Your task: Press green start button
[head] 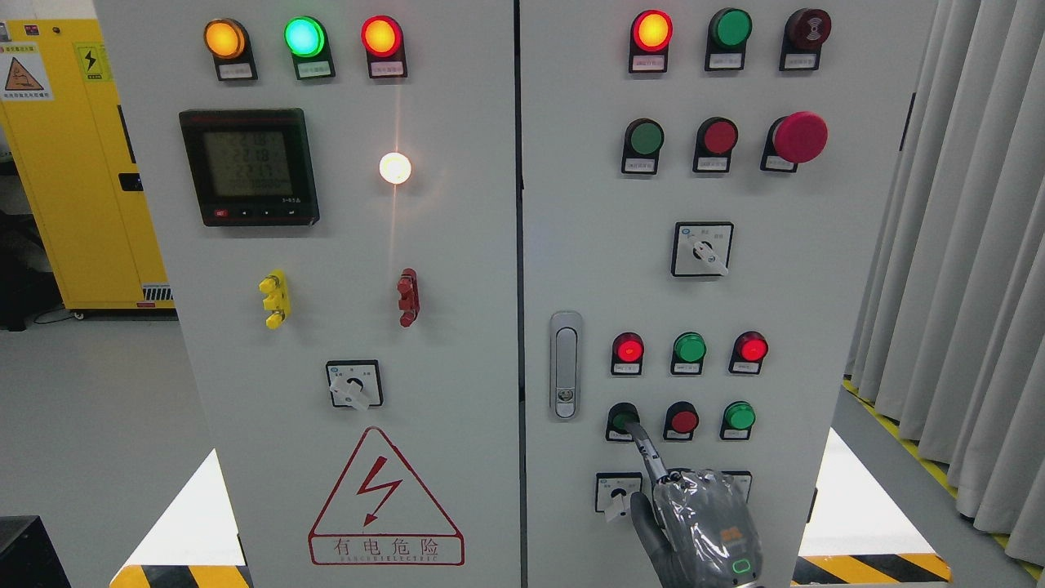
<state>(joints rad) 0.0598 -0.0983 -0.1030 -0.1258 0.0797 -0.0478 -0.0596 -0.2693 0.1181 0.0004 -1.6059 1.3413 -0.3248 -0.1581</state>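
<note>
Green start button (623,420): lower-left of the right cabinet door (816,269), first in a row with a red button (682,421) and another green button (740,416). Extended index finger (645,447) touches it. Right hand (702,523) rises from the bottom edge, other fingers curled, holding nothing. Rotary switch (617,496) just beside the hand.

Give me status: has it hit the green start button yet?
Done: right hand is raised to the lower button rows. In hand: its extended fingertip sits on the green button. Left: whether it is actually pushed in cannot be told; then withdrawing. Left hand is out of view.
</note>
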